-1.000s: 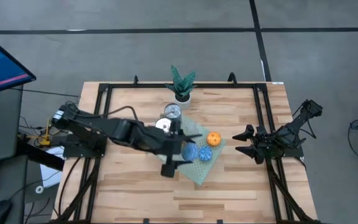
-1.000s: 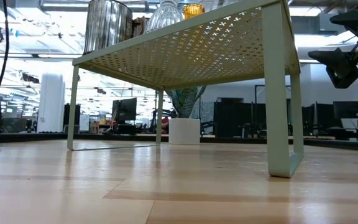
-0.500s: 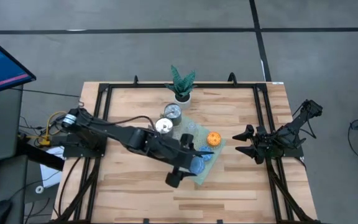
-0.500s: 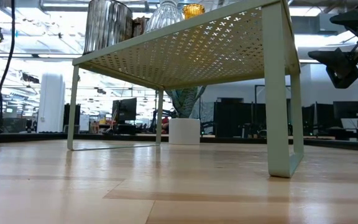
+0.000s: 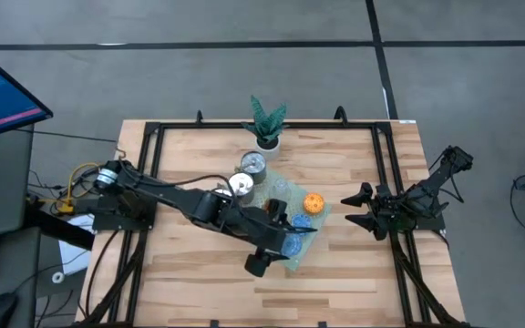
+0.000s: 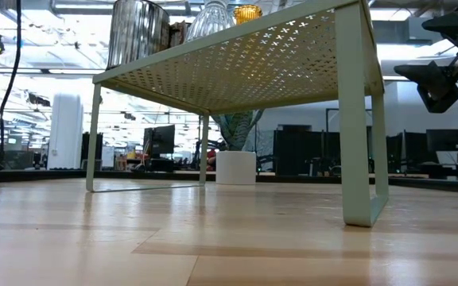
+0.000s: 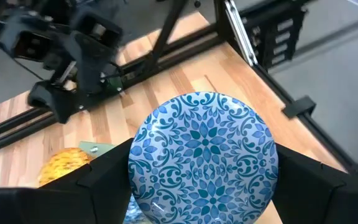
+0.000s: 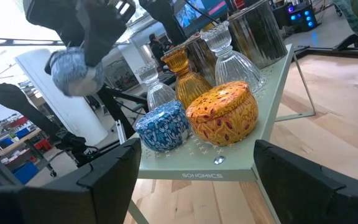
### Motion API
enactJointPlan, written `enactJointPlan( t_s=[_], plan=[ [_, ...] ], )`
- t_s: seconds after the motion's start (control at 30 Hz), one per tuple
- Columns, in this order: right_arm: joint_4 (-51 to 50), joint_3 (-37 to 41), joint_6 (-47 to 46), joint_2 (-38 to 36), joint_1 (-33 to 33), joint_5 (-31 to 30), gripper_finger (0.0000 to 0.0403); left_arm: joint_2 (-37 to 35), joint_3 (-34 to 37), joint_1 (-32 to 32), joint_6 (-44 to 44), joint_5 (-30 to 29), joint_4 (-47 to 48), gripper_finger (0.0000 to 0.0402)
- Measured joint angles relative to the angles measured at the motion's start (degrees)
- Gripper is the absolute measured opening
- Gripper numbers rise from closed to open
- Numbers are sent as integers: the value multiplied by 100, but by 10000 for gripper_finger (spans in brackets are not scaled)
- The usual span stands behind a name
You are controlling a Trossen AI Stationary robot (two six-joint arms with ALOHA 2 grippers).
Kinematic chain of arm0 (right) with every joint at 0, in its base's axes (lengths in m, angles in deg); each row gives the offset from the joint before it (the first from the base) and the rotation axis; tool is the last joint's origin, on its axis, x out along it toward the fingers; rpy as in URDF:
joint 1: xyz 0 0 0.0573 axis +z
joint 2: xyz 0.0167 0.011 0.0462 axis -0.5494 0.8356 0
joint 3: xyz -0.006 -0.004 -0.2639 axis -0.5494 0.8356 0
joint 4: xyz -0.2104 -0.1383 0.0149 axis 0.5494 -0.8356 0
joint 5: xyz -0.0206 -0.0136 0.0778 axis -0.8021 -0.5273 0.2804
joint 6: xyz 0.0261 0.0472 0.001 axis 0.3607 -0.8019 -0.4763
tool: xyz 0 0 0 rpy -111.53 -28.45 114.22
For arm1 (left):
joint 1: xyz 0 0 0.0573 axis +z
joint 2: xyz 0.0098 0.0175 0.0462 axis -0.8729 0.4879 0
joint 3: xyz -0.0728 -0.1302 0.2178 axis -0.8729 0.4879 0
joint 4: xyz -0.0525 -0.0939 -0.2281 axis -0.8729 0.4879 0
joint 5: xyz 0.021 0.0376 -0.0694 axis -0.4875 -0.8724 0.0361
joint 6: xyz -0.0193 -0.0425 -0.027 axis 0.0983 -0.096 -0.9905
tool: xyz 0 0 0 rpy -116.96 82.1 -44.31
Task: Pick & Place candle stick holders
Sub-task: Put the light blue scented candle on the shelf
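Candle stick holders crowd a pale green perforated metal stand (image 5: 310, 244) near the middle of the wooden table (image 5: 199, 282), and one of them, a round blue holder with a white floral pattern (image 7: 202, 154), sits gripped between the two dark fingers (image 7: 98, 183) of the left gripper (image 5: 285, 239), whose jaws are spread wide around its sides; the left wrist view shows it held with its patterned face toward the camera. In the high view that gripper hangs over the near corner of the stand, with the long dark left arm (image 5: 167, 196) stretched across the table from the left edge. On the stand itself, the right wrist view shows a second blue patterned holder (image 8: 161, 127) just beside an orange patterned round holder (image 8: 223, 112), with an amber glass holder (image 8: 183, 76) and ribbed clear glass holders (image 8: 225, 53) behind them and a dark shiny metal cup (image 8: 258, 31) at the far end. On the stand toward the far side, two shiny silver metal holders (image 5: 252, 163) stand close together. Farther back, a green-leaved plant in a white pot (image 5: 267, 123) stands near the table's rear edge. The right gripper (image 5: 361, 208) waits at the right edge of the table, well apart from the stand, its fingers spread and holding nothing.
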Motion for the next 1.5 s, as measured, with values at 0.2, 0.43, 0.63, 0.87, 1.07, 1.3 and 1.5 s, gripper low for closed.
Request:
enactJointPlan(
  t_s=[0.2, 0.43, 0.63, 0.87, 1.07, 1.3, 1.5],
  plan=[
    [2, 0, 0, 1, 1, -1, 302, 355, 6, -161, 404, -26, 180, 306],
    [0, 0, 0, 0, -1, -1, 302, 523, 7, -263, 646, -32, 217, 306],
    [1, 0, 0, 1, -1, 1, 302, 552, 7, -82, 748, -43, 260, 306],
    [2, 0, 0, 0, -1, 1, 302, 659, 9, 117, 789, 99, 291, 306],
    [1, 0, 0, -1, 0, 0, 302, 659, 9, 54, 782, 134, 451, 306],
    [2, 0, 0, -1, 1, 0, 302, 712, 9, 64, 778, 199, 560, 306],
    [2, 0, 0, -1, 1, -1, 302, 711, 11, 73, 774, 177, 557, 306]
  ],
)
